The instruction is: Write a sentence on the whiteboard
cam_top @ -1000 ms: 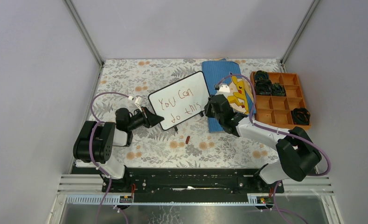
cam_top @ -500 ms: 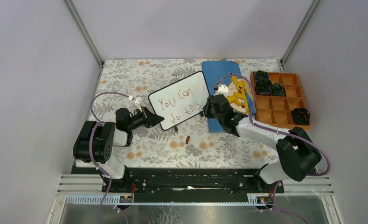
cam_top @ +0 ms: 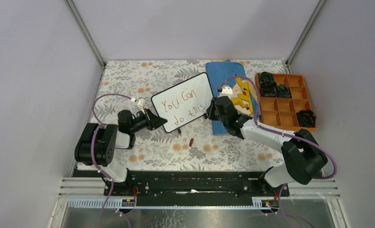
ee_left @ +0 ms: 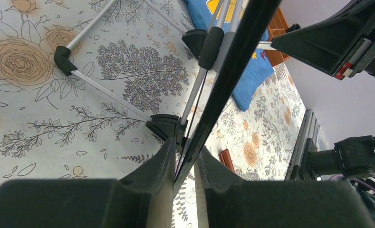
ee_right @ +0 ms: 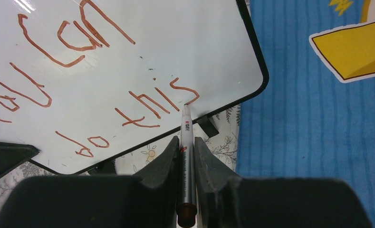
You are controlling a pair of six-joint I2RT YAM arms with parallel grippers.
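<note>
Two lines of red-brown writing, the sentence [cam_top: 181,105] "You can do this", fill the whiteboard [cam_top: 183,90]. It stands tilted on its small feet on the table [cam_top: 152,147], between my two arms. My right end effector [ee_right: 186,142] is closed on a marker [ee_right: 186,156]. Its long axis runs straight out between the fingers, so the board lies directly ahead of the tip. That tip sits at the tail of the last "s", near the board's lower right corner and just beside the blue cloth [ee_right: 318,118]. Whether it touches the surface or hangs just off it, I cannot say from this angle. My left end effector [ee_left: 185,159] pinches the board's opposite edge, steadying it. I judge the writing done, so the coming move is a retreat along the marker's axis.
</note>
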